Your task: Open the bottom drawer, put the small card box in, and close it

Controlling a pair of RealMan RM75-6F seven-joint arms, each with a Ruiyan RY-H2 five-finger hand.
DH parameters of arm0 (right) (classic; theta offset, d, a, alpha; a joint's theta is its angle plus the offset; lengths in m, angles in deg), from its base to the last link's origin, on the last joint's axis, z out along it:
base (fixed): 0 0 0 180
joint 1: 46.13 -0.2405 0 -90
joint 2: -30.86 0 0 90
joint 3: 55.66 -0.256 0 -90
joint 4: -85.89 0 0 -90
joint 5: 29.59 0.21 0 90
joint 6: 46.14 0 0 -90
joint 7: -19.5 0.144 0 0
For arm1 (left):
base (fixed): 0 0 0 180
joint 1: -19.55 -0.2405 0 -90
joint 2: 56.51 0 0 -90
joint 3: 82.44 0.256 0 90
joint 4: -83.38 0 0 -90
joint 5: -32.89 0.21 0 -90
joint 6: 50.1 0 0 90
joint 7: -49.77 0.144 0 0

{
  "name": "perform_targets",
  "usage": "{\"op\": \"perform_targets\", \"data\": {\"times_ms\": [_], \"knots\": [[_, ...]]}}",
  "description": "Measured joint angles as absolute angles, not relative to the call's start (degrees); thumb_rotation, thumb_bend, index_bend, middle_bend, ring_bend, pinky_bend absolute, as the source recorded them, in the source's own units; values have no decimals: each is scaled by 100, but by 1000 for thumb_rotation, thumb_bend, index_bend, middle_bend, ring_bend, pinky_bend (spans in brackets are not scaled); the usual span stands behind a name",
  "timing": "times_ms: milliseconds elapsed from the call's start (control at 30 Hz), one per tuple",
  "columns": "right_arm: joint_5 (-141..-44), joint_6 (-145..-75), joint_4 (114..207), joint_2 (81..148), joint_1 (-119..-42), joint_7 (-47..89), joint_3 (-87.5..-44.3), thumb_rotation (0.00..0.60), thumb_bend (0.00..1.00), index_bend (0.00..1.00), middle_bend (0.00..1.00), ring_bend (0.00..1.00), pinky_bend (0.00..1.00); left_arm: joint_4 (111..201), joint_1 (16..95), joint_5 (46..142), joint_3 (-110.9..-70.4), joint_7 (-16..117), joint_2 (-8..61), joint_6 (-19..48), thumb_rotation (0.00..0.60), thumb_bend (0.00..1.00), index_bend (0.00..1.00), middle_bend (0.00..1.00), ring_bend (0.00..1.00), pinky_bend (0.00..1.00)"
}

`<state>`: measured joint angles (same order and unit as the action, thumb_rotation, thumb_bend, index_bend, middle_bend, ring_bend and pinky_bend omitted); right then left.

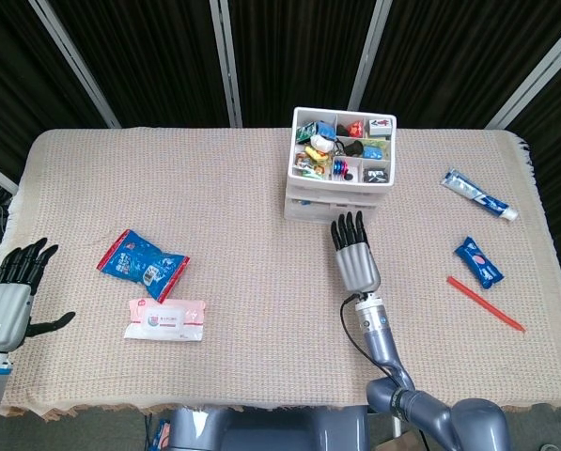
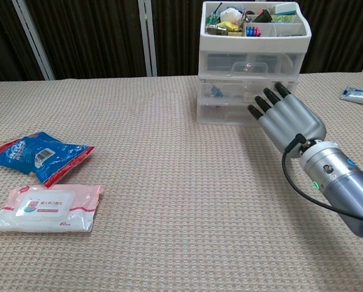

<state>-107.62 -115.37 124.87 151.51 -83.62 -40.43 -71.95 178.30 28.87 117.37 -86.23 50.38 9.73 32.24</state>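
Observation:
The white drawer unit [image 1: 339, 193] [image 2: 251, 76] stands at the back middle of the table, with an open tray of small items on top. Its bottom drawer [image 2: 224, 113] sits flush with the drawers above. My right hand [image 1: 354, 256] [image 2: 287, 118] is stretched out flat with nothing in it, its fingertips at the right part of the bottom drawer's front. I cannot pick out the small card box; only dim shapes show through the clear drawer fronts. My left hand [image 1: 12, 291] hangs at the table's left edge, fingers spread and holding nothing.
A blue snack packet [image 1: 141, 260] [image 2: 38, 155] and a pink wipes pack [image 1: 164, 319] [image 2: 47, 207] lie at the left. At the right lie a toothpaste tube [image 1: 477, 194] [image 2: 357, 94], a small blue packet [image 1: 475, 260] and a red stick [image 1: 485, 303].

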Motion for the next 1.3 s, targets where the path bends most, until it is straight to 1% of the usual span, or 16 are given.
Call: {"op": "perform_targets", "data": {"times_ms": [333,500,967,1100,1300], "knots": [[-10484,-11468,12282,15159,-8522,-3939,-7399,600,151,53,0,0,0,17846,2898,11703,-8628,5032,961,3186,600,102,74,0,0,0],[-10468,-11524,12327,15115,-8477,-3897,-7327,600,151,53,0,0,0,17853,2901,11709,-8620,5043,962,3175,600,102,75,0,0,0],[-10567,-11875,13139,14773,-8243,-3929,-7075,600,153,53,0,0,0,17853,2868,11749,-8609,5131,996,3263,600,102,78,0,0,0],[-10499,-11854,13287,14731,-8273,-4029,-7112,600,151,53,0,0,0,17848,2857,11765,-8609,5142,1004,3294,600,102,77,0,0,0],[-10343,-11741,13271,14798,-8391,-4149,-7205,600,152,54,0,0,0,17834,2867,11729,-8623,5119,998,3263,600,102,78,0,0,0]]}}
